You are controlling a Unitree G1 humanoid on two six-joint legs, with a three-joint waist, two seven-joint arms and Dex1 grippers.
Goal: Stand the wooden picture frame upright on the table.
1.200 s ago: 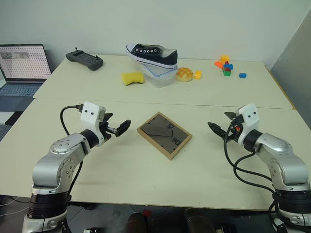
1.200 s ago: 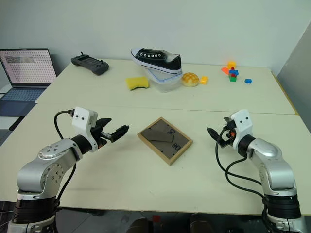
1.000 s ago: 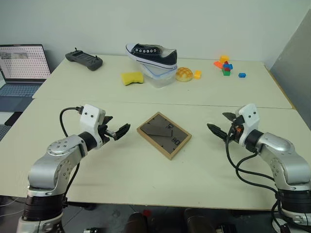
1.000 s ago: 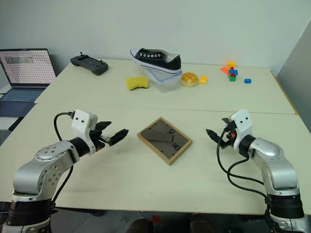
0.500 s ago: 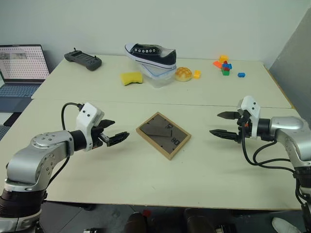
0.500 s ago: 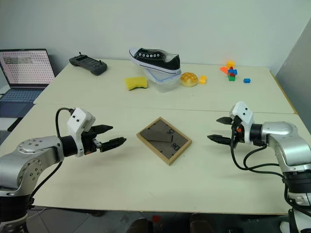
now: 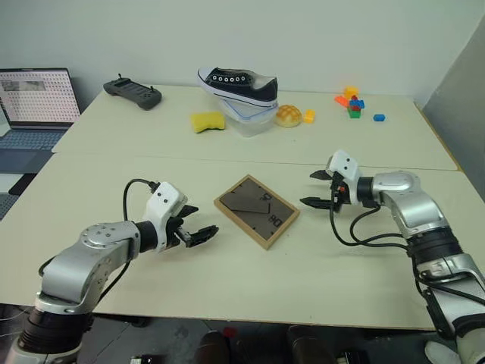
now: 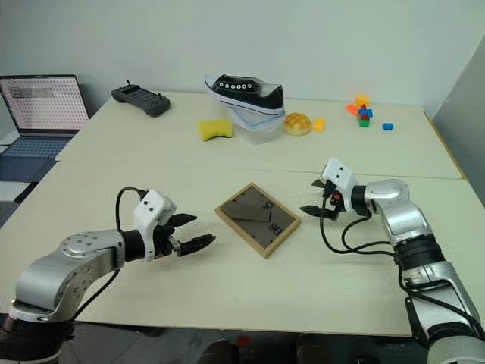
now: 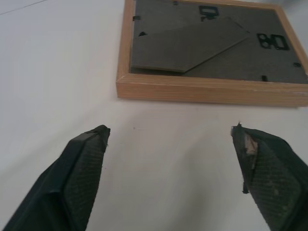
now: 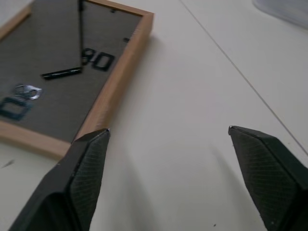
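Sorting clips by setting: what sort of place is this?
Probably a robotics lab or test room: an open laptop, a handheld controller, and unrelated practice props like a shoe and toy blocks spread over plain tables.

The wooden picture frame (image 7: 256, 210) has a rim of light wood with a smooth, slightly satin finish, and its back board is dark brown, matt, like pressed fibre board. Small black metal clips sit on this board. The tabletop (image 7: 227, 265) is pale cream, smooth and matt. The fingers (image 9: 82, 168) of the left hand (image 7: 197, 233) are black plastic with a fine cross-hatched texture; the right hand (image 7: 312, 189) looks the same.
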